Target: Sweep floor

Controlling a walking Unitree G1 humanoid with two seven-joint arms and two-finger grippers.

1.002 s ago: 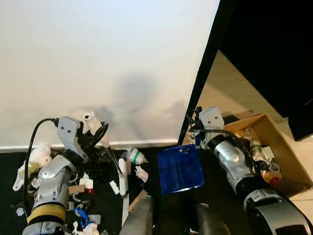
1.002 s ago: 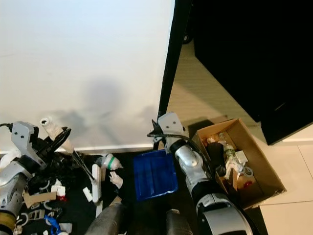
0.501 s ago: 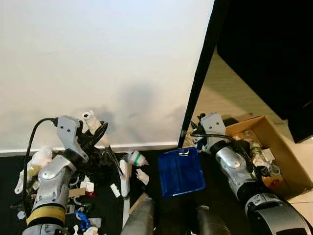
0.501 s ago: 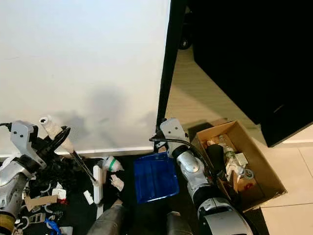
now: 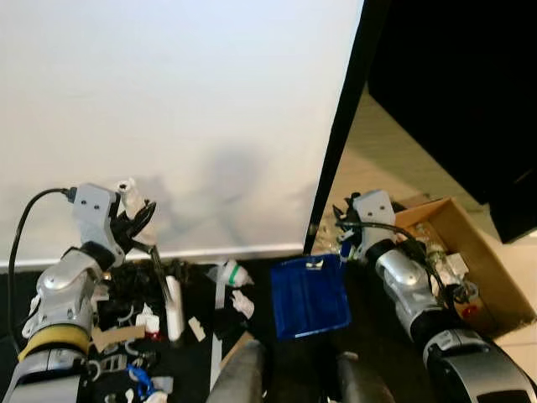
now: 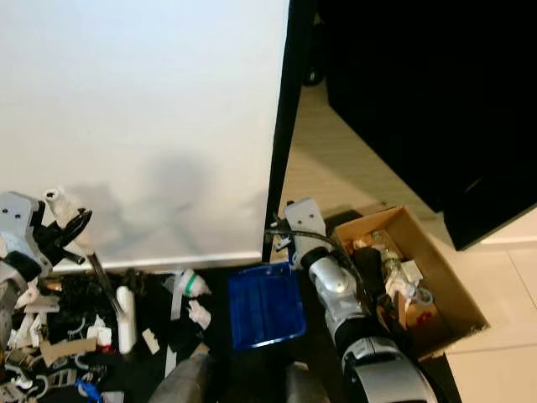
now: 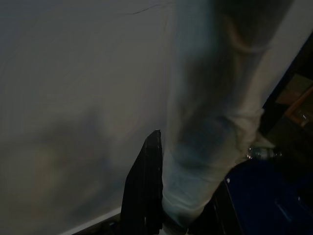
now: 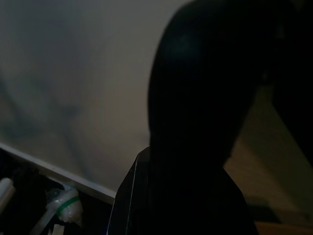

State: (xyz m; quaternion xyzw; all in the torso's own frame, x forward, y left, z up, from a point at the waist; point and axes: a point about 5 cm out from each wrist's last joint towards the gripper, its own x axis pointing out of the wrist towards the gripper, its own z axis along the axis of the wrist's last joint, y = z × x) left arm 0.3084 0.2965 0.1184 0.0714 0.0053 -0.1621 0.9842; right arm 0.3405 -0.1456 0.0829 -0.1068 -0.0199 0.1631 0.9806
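Observation:
My left gripper [image 5: 134,222] is shut on the white handle [image 7: 210,147] of a brush. From it a thin black rod slants down to the white brush head [image 5: 174,306], which rests on the dark floor among litter. My right gripper [image 5: 346,245] is shut on the dark handle [image 8: 195,122] of the blue dustpan [image 5: 309,294]. The dustpan lies flat on the floor by the foot of the black door frame. White scraps, cardboard bits and a bottle with a green band [image 5: 231,272] lie between brush and dustpan and further left.
A white wall [image 5: 185,101] with a skirting board stands close ahead. The black door frame [image 5: 340,143] runs up just right of the dustpan. An open cardboard box [image 5: 493,273] holding rubbish sits at the right on pale flooring. My own knees [image 5: 243,378] show at the bottom.
My left arm has swung to the left, dragging the brush head left across the litter, away from the bottle. The right gripper and dustpan have stayed roughly in place.

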